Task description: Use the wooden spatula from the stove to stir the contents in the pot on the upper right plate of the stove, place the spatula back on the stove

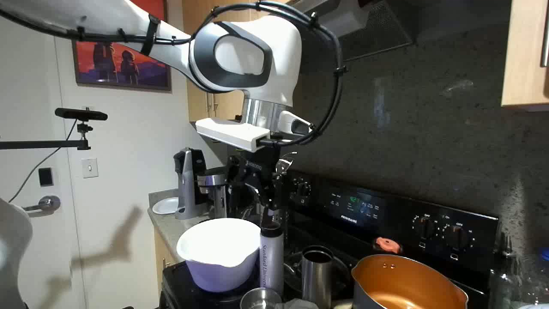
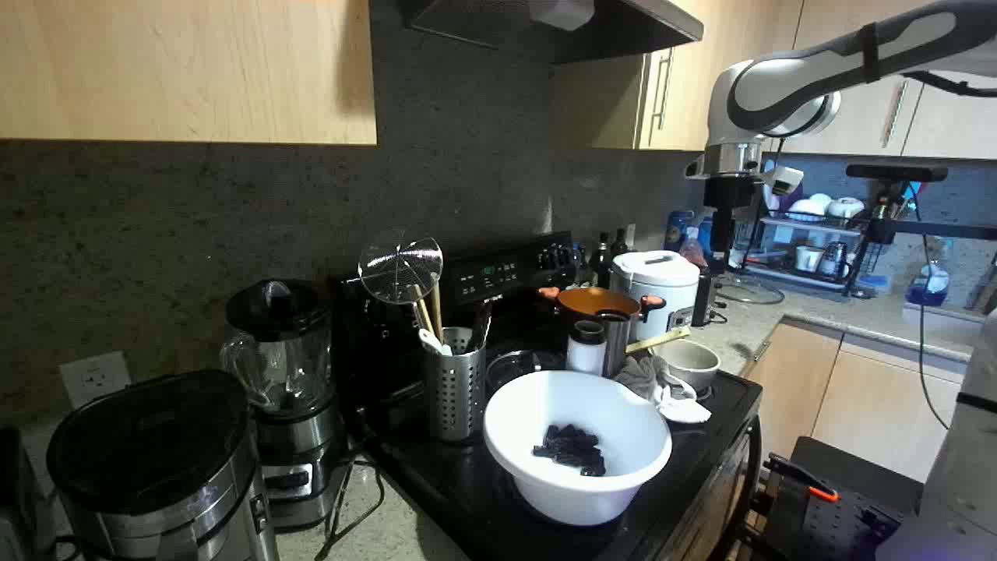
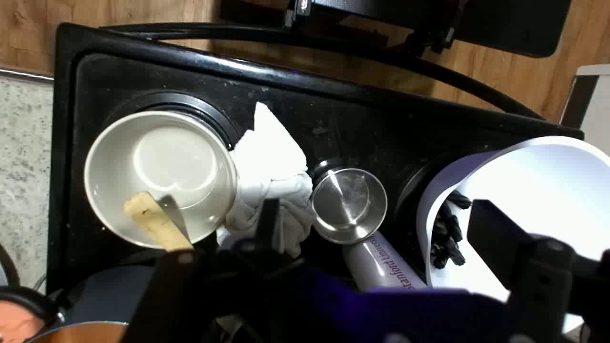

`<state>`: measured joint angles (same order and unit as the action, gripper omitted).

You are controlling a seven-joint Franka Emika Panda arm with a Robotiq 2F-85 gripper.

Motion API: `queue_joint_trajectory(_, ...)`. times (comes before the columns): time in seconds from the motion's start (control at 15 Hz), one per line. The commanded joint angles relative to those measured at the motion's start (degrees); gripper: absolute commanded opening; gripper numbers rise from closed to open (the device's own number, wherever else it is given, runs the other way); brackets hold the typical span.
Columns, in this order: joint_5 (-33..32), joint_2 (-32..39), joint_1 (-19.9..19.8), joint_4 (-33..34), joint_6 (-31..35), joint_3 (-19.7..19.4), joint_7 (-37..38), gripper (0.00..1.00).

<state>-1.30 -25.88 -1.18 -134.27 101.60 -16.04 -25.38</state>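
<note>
A wooden spatula (image 3: 157,224) is seen at the stove (image 3: 381,124), near the copper-orange pot (image 1: 403,270), with one end suspended above a cream vessel (image 3: 157,152) and the opposite end hidden behind the gripper (image 3: 376,213) in the wrist view. The gripper is poised overhead, its fingers (image 3: 269,224) spread wide, the spatula outside their gap. The black stove is crowded; it is backed by a knobbed panel (image 1: 399,210) with a lit green display (image 1: 354,199) and by a dark speckled wall (image 1: 429,128), and overhung by a range hood (image 2: 623,27). Pale wood cabinets (image 2: 187,70) are mounted above, and wood flooring (image 3: 514,81) is glimpsed past the stove's front edge. Dark pieces (image 2: 568,448) are heaped in a large white bowl (image 2: 576,499). A lettered tumbler (image 1: 271,257) is stood just beside that bowl, near a steel tumbler (image 1: 316,279), and a pale cloth (image 3: 271,166) is bunched between the cream vessel and a small steel cup (image 3: 343,200). Utensils (image 2: 436,308) are packed into a perforated steel holder (image 2: 456,397). The pot's coppery inside is shown in both exterior views, though whether anything lies in it cannot be made out. The cream vessel's pale floor is bared in the wrist view alone. A framed picture (image 1: 124,73) on a white wall (image 1: 116,137) is captured in an exterior view; a blender (image 2: 280,366) and a loaded dish rack (image 2: 802,278) are captured in an exterior view.
</note>
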Motion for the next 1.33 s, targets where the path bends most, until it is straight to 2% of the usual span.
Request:
queue_joint_trajectory(0.0,0.5,0.2,-1.3,0.1,-0.1,1.1,-0.4,1.00)
queue_joint_trajectory(0.4,3.5,7.3,-2.8,0.4,9.2,0.4,5.8,1.00)
queue_joint_trajectory(0.87,5.1,23.6,-10.0,3.8,22.7,-2.2,13.0,1.00)
queue_joint_trajectory(1.27,11.8,32.7,-15.1,8.5,23.0,-2.4,14.2,1.00)
